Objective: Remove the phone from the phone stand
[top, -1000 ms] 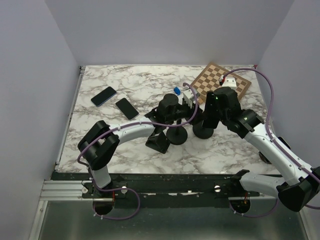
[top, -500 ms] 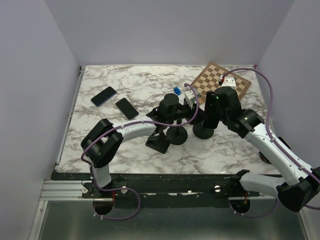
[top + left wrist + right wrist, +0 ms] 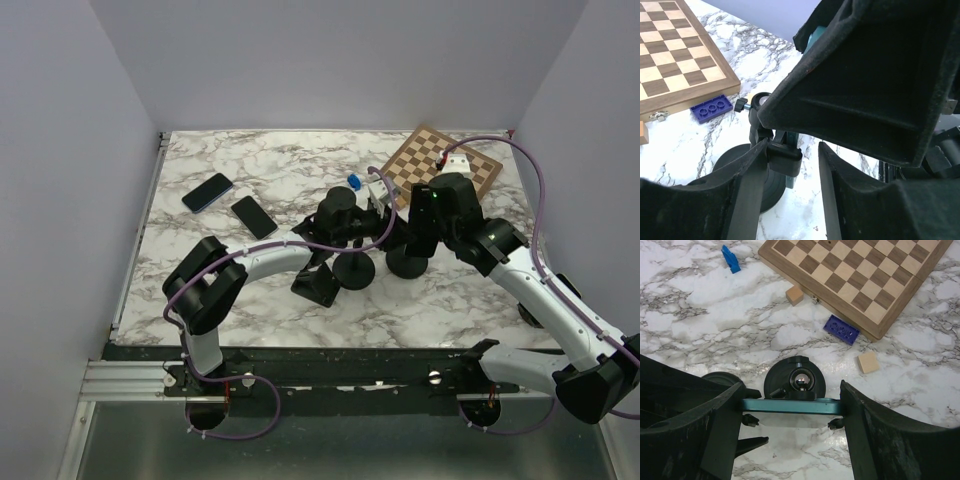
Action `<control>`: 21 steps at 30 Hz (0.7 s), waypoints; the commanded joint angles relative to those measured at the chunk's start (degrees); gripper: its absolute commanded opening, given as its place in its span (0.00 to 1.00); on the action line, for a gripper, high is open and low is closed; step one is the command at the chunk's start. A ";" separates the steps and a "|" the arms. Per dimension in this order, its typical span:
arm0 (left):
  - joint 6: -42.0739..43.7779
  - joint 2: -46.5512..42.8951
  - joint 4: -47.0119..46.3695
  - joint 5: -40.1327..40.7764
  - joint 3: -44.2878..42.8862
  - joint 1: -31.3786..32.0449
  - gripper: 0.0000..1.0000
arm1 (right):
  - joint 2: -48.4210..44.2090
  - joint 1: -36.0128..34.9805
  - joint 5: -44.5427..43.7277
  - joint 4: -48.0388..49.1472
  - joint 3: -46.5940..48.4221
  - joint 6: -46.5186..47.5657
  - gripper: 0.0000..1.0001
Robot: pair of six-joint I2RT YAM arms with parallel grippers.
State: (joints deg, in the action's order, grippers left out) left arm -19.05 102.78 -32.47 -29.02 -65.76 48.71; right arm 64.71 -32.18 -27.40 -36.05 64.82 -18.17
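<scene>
A teal phone (image 3: 790,406) stands edge-on in a black phone stand (image 3: 795,377) with a round base (image 3: 406,266). My right gripper (image 3: 791,392) reaches down from above and is shut on the phone, one finger against each end. My left gripper (image 3: 792,150) comes in low from the side and is open around the stand's clamp (image 3: 785,159). Its left finger (image 3: 752,185) touches the clamp and a gap remains at the other finger. In the top view the right gripper (image 3: 420,238) hides the phone.
A second stand (image 3: 353,270) and a black piece (image 3: 318,285) sit just left of the first. Two phones (image 3: 207,192) (image 3: 254,216) lie flat at the far left. A chessboard (image 3: 860,275), blue bricks (image 3: 841,330) and wooden cubes (image 3: 868,362) lie behind.
The left arm's elbow has edged slightly right. Both grippers stay at the stand and the phone has not moved.
</scene>
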 commanded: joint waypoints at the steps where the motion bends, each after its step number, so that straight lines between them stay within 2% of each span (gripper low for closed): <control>1: 0.70 0.03 -1.68 -3.59 1.62 0.05 0.55 | -0.98 0.53 0.29 4.76 1.63 0.29 0.01; 4: 1.58 -0.07 -0.61 -3.48 2.04 -0.19 0.55 | -1.14 0.66 0.63 4.68 1.76 0.25 0.01; 8: 2.73 -0.21 0.27 -3.80 2.21 -0.54 0.49 | -1.19 0.73 0.68 4.28 2.06 0.29 0.01; 21: 1.07 2.66 -0.24 -7.28 -0.90 -0.96 0.49 | -1.30 0.81 1.90 4.31 2.42 0.34 0.01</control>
State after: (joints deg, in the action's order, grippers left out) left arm -17.63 103.28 -32.99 -31.79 -65.23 47.90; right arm 64.71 -31.75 -26.52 -36.07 64.84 -17.89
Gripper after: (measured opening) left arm 0.486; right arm 0.783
